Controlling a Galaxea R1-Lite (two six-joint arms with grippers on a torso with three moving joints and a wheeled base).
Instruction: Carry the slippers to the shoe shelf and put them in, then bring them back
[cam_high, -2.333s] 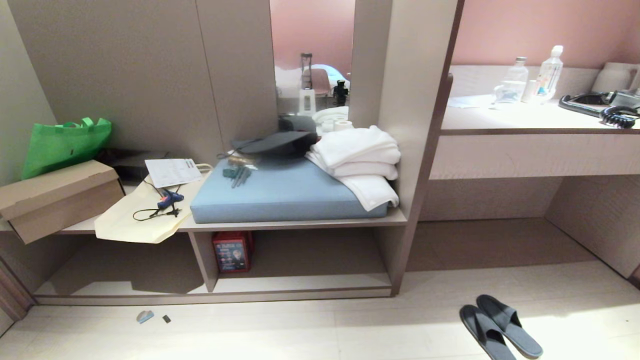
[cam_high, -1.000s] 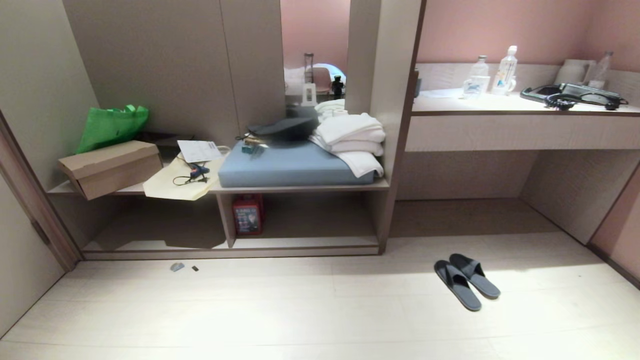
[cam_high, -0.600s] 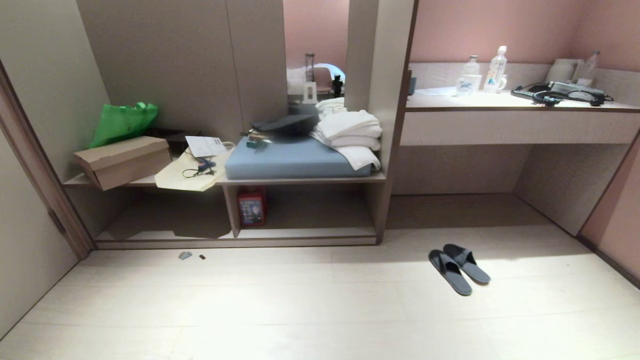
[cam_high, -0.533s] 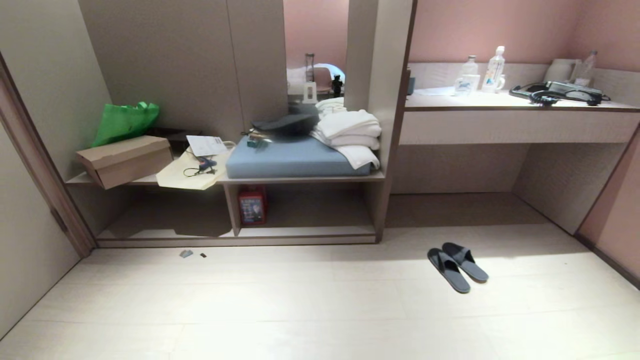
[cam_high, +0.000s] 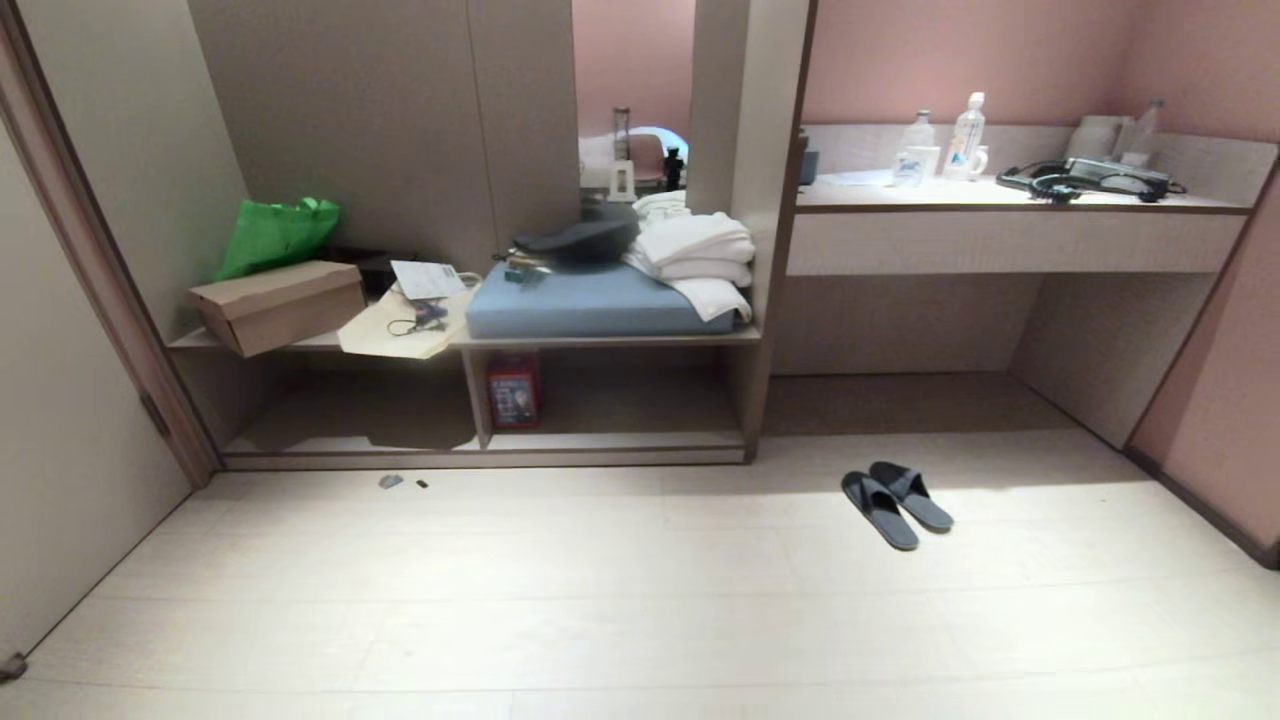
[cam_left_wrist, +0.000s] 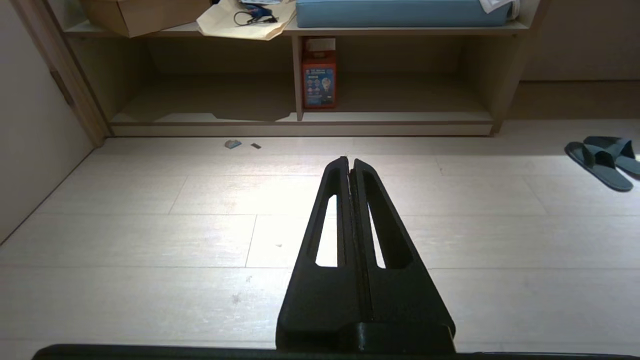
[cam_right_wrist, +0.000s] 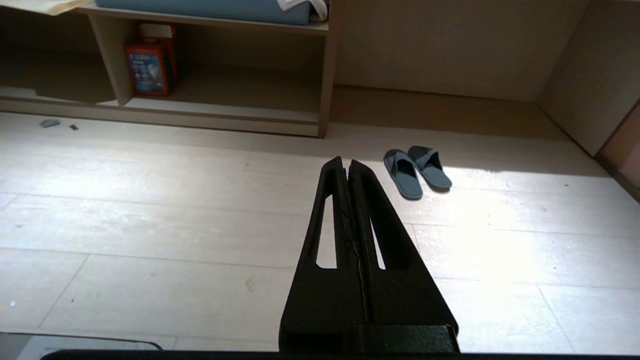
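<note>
The slippers (cam_high: 896, 494) lie side by side on the pale floor, right of the shoe shelf (cam_high: 600, 440), toes toward the wall; they also show as slippers (cam_right_wrist: 417, 171) and slippers (cam_left_wrist: 602, 157) in the wrist views. The shoe shelf is a low taupe unit with two compartments split by an upright divider (cam_high: 477, 398); both show no slippers inside. My left gripper (cam_left_wrist: 348, 161) is shut and empty, held low over bare floor in front of the shelf. My right gripper (cam_right_wrist: 345, 162) is shut and empty, well short of the slippers. Neither arm shows in the head view.
A red box (cam_high: 513, 390) stands in the right compartment by the divider. On top lie a cardboard box (cam_high: 277, 303), a green bag (cam_high: 277, 234), a blue cushion (cam_high: 585, 301) and white towels (cam_high: 697, 257). A desk (cam_high: 1010, 235) with bottles is at right. Two scraps (cam_high: 392, 481) lie on the floor.
The whole scene has shrunk and shifted up in the head view as the camera backed away from the shelf. The slippers lie in the same spot on the floor.
</note>
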